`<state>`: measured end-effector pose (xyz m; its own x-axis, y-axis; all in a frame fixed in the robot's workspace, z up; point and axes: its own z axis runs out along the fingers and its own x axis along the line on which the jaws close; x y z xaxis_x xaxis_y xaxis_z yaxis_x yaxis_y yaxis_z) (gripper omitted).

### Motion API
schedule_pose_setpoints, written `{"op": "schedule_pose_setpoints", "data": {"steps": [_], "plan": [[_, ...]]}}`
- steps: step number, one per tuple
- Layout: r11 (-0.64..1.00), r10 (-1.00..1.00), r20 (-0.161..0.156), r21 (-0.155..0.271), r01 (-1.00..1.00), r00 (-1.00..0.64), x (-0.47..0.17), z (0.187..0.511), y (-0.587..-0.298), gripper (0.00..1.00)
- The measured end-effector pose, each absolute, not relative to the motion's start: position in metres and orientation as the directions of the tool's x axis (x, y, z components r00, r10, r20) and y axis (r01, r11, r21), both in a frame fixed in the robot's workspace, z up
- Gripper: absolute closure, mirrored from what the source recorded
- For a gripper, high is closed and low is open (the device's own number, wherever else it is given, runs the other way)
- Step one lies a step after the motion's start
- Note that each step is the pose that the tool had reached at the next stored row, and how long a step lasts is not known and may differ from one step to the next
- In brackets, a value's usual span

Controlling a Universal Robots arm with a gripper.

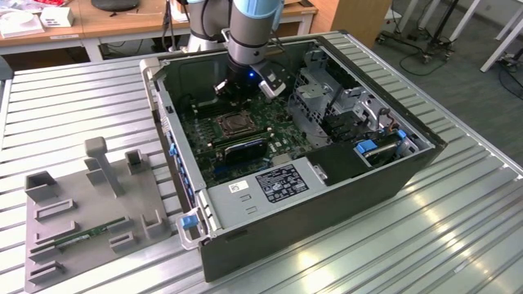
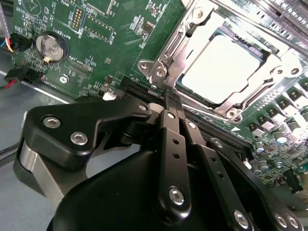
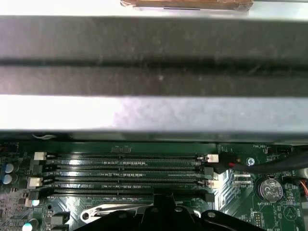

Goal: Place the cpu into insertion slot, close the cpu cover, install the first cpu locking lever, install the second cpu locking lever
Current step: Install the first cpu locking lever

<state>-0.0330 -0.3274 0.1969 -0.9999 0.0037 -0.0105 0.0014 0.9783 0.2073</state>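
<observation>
inside the computer case [image 1: 343, 202], my jaws are shut on nothing, beside a corner of the cpu cover [image 2: 190, 41], closed over the cpu [image 2: 219, 67].

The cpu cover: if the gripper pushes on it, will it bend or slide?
Probably stiff: the cover is a metal frame. Likely slippery, as it shines. It should hardly slide, lying flat around the cpu.

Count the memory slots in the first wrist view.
4 slots, lying parallel in the first wrist view: one nearest the case wall, two in the middle, and one nearest the gripper. None looks hidden.
</observation>
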Motion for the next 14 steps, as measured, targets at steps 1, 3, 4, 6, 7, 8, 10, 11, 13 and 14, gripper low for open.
{"op": "schedule_pose_setpoints", "data": {"steps": [1,3,4,6,7,8,10,11,13,14], "plan": [[0.978,0.004,-0.011,0.208,0.001,-1.000,-0.033,0.197,-0.327,0.89],[0.978,0.004,-0.011,0.210,0.001,-1.000,-0.033,0.199,-0.327,0.89],[0.978,0.004,-0.011,0.210,0.001,-1.000,-0.033,0.200,-0.327,0.89],[0.978,0.004,-0.011,0.211,0.001,-1.000,-0.033,0.204,-0.327,0.89],[0.977,0.004,-0.011,0.211,0.001,-1.000,-0.033,0.205,-0.327,0.89],[0.977,0.004,-0.011,0.212,0.001,-1.000,-0.033,0.206,-0.327,0.89],[0.977,0.004,-0.011,0.215,0.001,-1.000,-0.034,0.207,-0.327,0.89],[0.976,0.004,-0.011,0.216,0.001,-1.000,-0.034,0.207,-0.327,0.89],[0.975,0.004,-0.011,0.221,0.001,-1.000,-0.036,0.207,-0.327,0.89],[0.974,0.004,-0.011,0.226,0.001,-1.000,-0.037,0.207,-0.327,0.89]]}}
